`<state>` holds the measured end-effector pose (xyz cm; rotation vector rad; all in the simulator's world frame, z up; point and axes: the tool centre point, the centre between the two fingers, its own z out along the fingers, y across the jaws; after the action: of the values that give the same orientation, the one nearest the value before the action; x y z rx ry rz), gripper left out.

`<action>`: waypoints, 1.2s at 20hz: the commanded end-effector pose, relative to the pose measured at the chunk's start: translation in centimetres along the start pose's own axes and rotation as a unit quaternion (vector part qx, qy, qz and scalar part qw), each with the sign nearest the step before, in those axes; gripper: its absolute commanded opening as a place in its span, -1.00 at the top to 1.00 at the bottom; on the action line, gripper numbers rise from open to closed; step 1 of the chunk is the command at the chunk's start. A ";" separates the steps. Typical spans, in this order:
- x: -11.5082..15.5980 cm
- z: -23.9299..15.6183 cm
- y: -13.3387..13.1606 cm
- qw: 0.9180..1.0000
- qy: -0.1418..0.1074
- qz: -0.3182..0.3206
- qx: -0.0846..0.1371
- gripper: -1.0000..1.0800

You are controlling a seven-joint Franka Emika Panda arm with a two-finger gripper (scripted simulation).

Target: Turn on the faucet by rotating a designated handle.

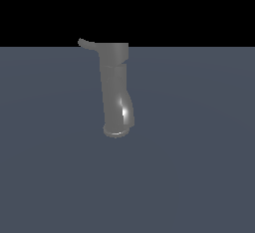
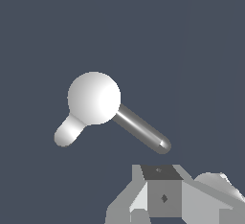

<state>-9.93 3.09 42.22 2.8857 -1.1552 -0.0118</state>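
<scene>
The glossy dark-grey tubular faucet [image 1: 116, 90] stands at centre frame on the blue-grey surface [image 1: 199, 167], and its thin curved grey handle [image 1: 85, 43] points to the upper left. The pale claw [image 2: 165, 196] shows only partly in the wrist view, so I cannot tell its state. It could push the thick body and not the slim lever.

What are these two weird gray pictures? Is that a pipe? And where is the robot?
These are computer-made pictures of a pretend robot arm. One camera stands off to the side. It shows a dark-gray faucet standing on a plain floor, with a thin handle sticking out near its top, toward the exterior view's left. The other camera rides on the robot's wrist and looks down on the faucet from above. The pale blocky shapes at that picture's edge are part of the robot's gripper. It is holding nothing.
</scene>
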 end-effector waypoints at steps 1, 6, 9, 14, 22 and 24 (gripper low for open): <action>0.4 0.8 -1.3 1.000 0.001 0.027 0.001 1.00; 1.2 2.4 -3.7 0.997 0.001 0.079 0.003 1.00; 1.6 3.4 -5.2 0.994 0.001 0.110 0.004 1.00; 2.1 5.3 -7.6 0.987 0.001 0.161 0.007 1.00; 2.7 8.6 -11.3 0.970 -0.002 0.241 0.011 1.00; 2.7 9.3 -12.1 0.966 -0.003 0.258 0.012 1.00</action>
<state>-0.24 9.29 33.08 2.5343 -1.8367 0.0056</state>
